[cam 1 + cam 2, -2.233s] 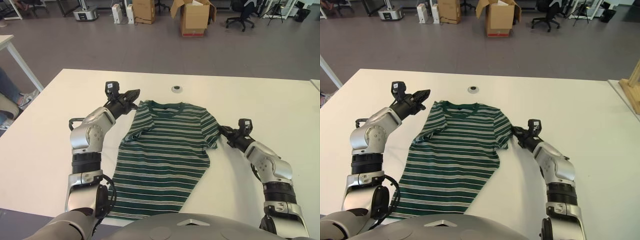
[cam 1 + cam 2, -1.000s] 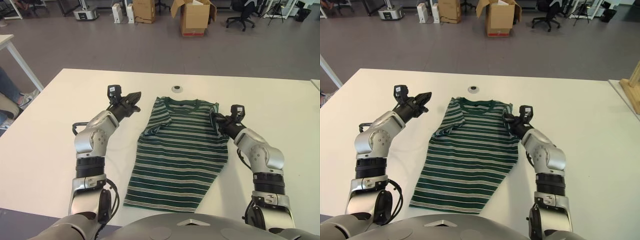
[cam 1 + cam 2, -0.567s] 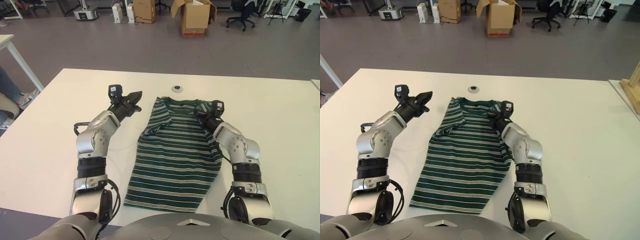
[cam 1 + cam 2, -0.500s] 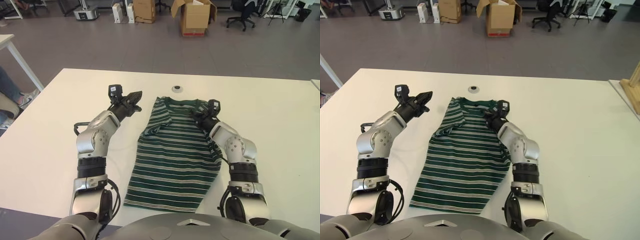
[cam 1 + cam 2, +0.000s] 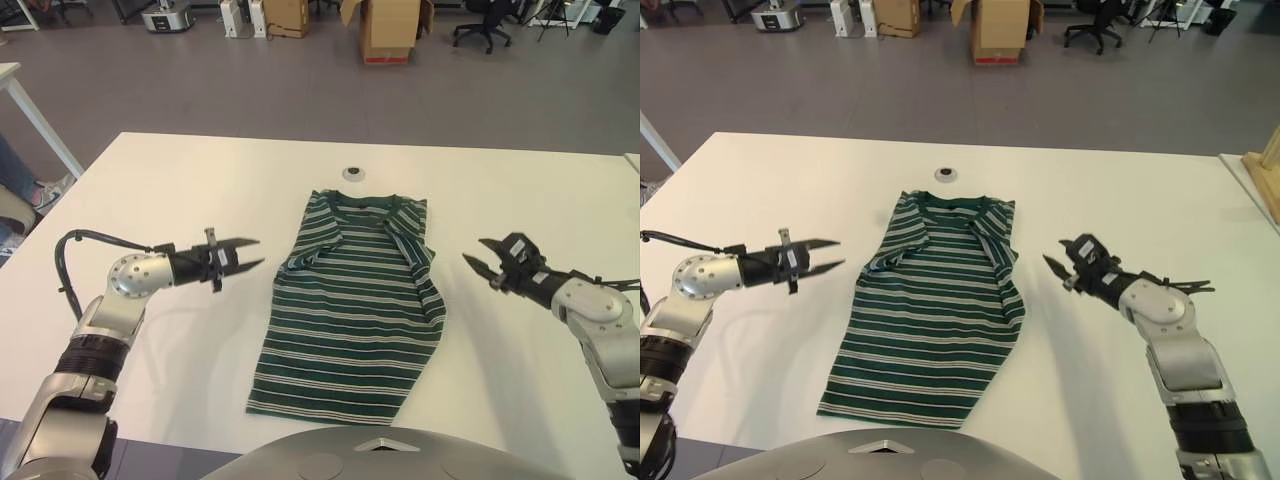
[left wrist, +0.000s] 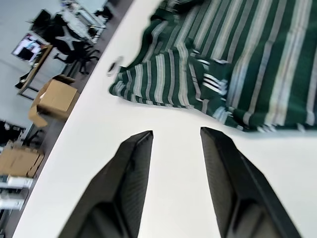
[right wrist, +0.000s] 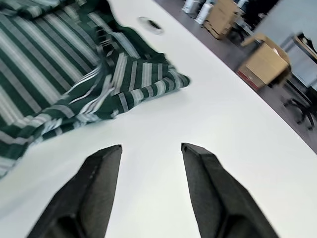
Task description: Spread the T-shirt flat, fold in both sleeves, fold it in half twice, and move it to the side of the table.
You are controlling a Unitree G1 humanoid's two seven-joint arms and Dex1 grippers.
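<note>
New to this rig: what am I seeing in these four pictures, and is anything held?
A humanoid robot with two arms, each ending in a two-fingered hand. Two pictures come from its head cameras, looking down on a white table; two from wrist cameras, each showing its own hand up close. A green striped T-shirt lies there, sleeves folded in, a small round disc beyond its collar. The left hand and right hand sit either side, open, holding nothing.

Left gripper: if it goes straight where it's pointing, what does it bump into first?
Probably the T-shirt. The left gripper, jaws open, points across bare table at the T-shirt's nearest side edge, with nothing between them. Its height above the table is hard to judge.
</note>
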